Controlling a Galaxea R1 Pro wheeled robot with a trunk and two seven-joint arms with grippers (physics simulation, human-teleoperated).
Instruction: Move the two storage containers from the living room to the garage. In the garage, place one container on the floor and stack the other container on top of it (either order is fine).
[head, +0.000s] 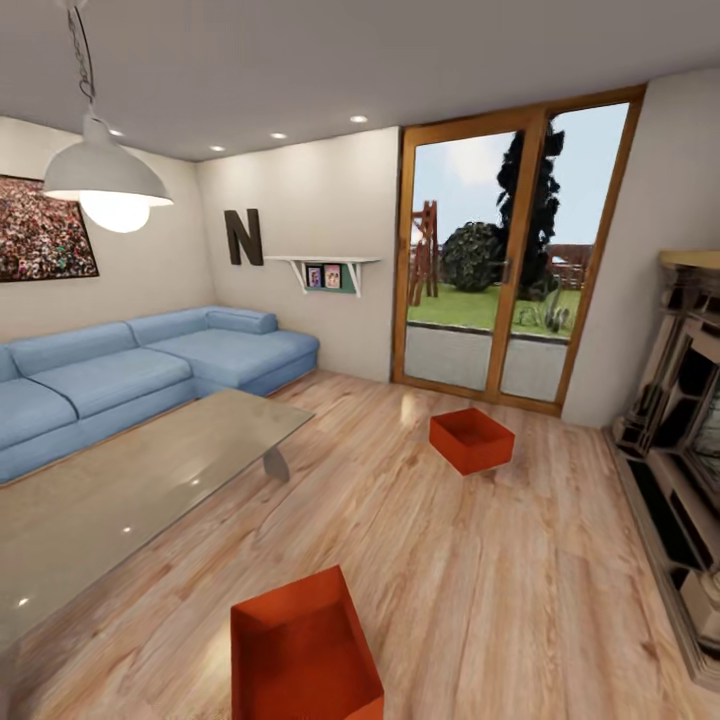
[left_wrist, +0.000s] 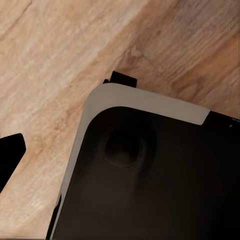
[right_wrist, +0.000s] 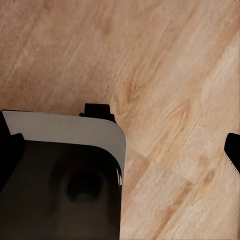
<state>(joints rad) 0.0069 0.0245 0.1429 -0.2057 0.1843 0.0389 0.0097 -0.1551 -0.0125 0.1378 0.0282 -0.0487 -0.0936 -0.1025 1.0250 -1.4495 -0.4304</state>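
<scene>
Both pincers: wrist views give dark robot bodywork over plank floor, so we cannot tell their opening or hold. Largest first: near storage container (head: 305, 650), bottom centre, red-orange, lidless, flat walls. Far container (head: 471, 439), right of centre near the glass door. We judge both rigid, light; grip an upper wall edge.

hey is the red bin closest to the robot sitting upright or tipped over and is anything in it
Upright and empty. The nearer storage container rests on the wood floor with its open top up, and only bare red walls show inside.
</scene>
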